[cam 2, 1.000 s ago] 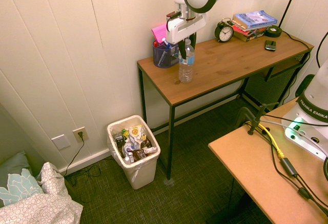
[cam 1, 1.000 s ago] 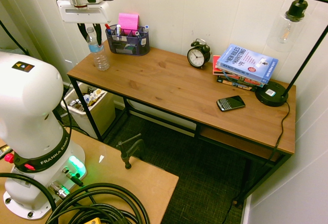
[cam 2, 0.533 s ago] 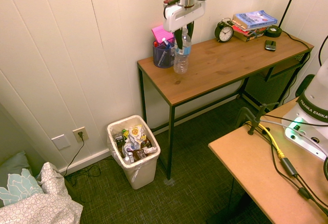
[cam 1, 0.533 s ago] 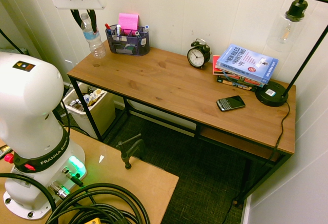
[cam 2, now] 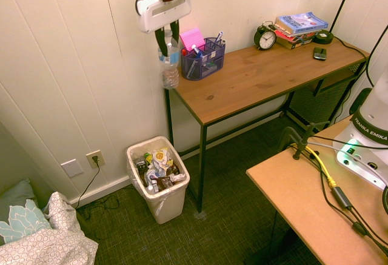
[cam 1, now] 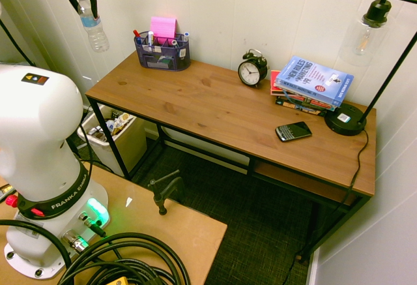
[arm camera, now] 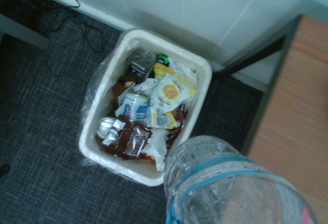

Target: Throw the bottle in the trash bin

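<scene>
With the bottle (arm camera: 236, 188) filling the near corner of the wrist view and the trash bin (arm camera: 201, 75) sitting off to one side of it on the carpet below, I judge the step in hand to be the carry out to the bin, with the release not yet due. To do it well I would bring the bottle squarely over the bin's open mouth, clear of the desk (cam 2: 267, 77) edge and leg, lower it somewhat so it does not bounce off the heaped rubbish, and only then let go. In the second exterior view the gripper (cam 2: 167, 37) has its fingers closed narrowly on the bottle's neck, the bottle (cam 2: 170, 65) hanging upright in the air just past the desk's end, high above the bin (cam 2: 173, 201) and not quite over it. The pen organiser (cam 2: 203, 59) stands well clear behind.
</scene>
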`<action>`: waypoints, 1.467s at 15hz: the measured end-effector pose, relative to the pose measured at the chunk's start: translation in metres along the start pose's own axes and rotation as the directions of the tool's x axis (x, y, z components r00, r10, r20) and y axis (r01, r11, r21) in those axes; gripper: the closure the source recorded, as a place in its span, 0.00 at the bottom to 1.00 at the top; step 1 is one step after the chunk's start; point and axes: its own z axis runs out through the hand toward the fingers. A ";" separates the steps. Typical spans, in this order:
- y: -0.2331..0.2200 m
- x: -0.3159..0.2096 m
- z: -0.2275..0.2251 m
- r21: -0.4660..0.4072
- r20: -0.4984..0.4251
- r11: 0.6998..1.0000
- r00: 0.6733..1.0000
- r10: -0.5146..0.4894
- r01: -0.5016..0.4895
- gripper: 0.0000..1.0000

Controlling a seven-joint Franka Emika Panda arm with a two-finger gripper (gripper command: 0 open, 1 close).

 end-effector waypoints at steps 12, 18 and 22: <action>-0.050 0.013 0.125 -0.060 0.421 0.994 0.905 -0.054 0.087 1.00; -0.058 0.008 0.129 -0.062 0.443 0.994 0.895 -0.057 0.094 0.00; -0.054 0.014 0.130 -0.073 0.434 0.994 0.900 -0.045 0.085 0.00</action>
